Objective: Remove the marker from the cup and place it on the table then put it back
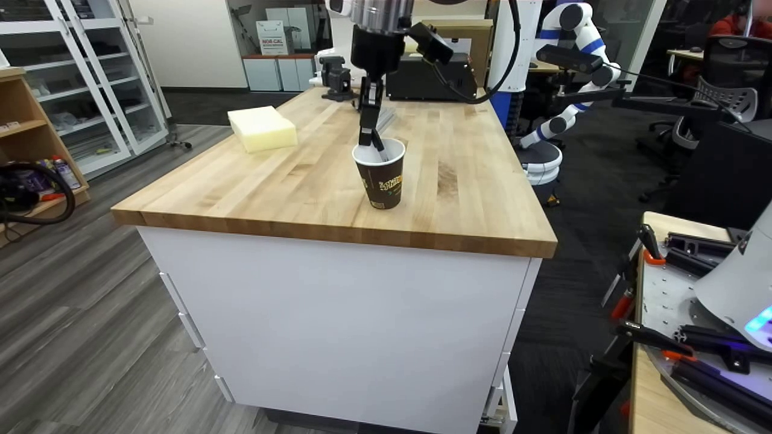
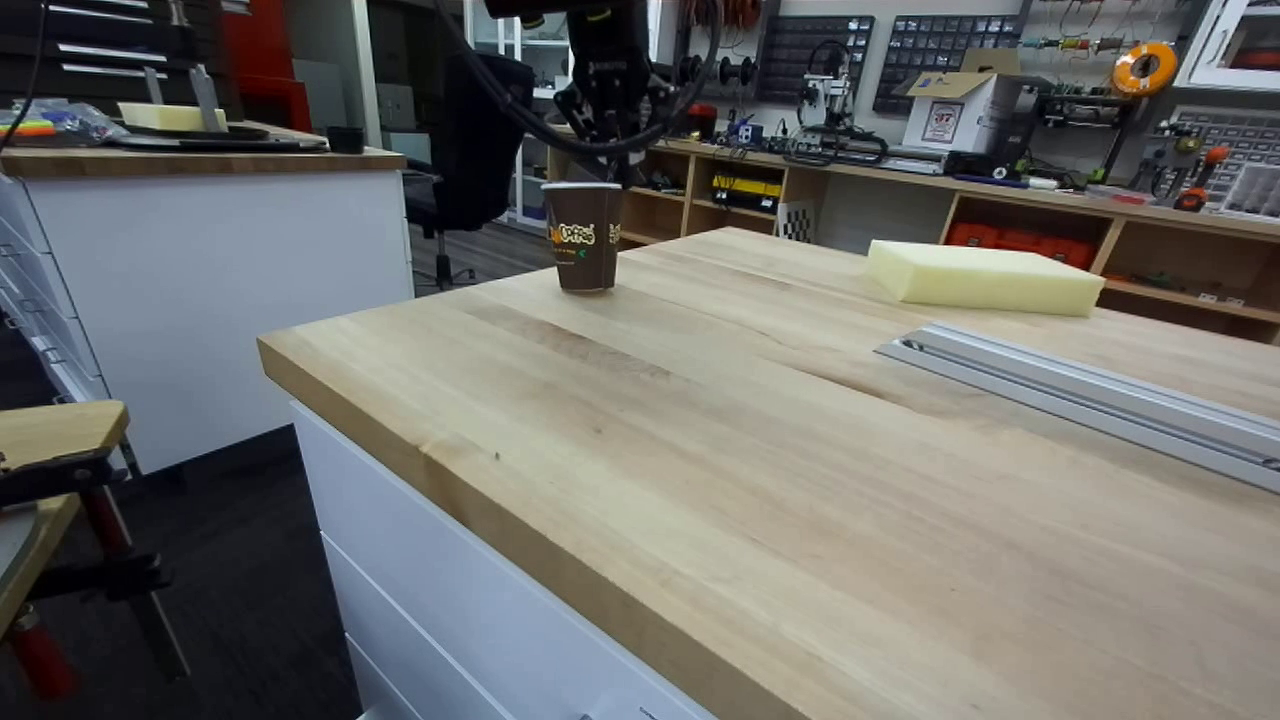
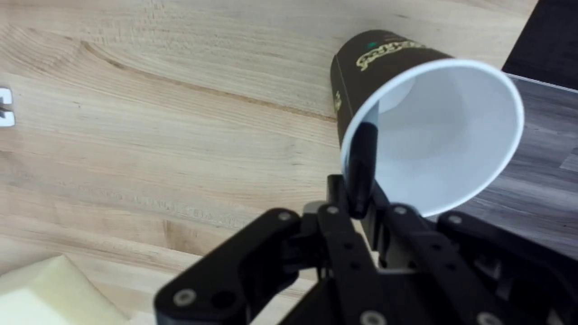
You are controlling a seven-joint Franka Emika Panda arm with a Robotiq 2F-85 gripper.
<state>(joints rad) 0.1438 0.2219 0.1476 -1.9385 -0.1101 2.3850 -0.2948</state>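
Note:
The dark brown paper cup point(image 1: 383, 184) with a white rim stands upright on the light-wood table point(image 1: 271, 199), near its edge. It also shows in an exterior view point(image 2: 583, 240) and in the wrist view point(image 3: 429, 135). The marker point(image 3: 362, 158), a dark stick with a greyer lower part, leans inside the cup against its wall, with its dark end at the rim. My gripper point(image 3: 356, 194) has its fingertips close on both sides of the marker's upper end and looks shut on it. In an exterior view the gripper point(image 1: 370, 143) reaches down at the cup's rim.
A pale yellow block point(image 1: 263, 129) lies on the table; it also shows in an exterior view point(image 2: 985, 277). A silver metal rail point(image 2: 1090, 400) lies on the table. A dark clamp-like device point(image 1: 336, 78) and a black box point(image 1: 431, 78) stand at the far end.

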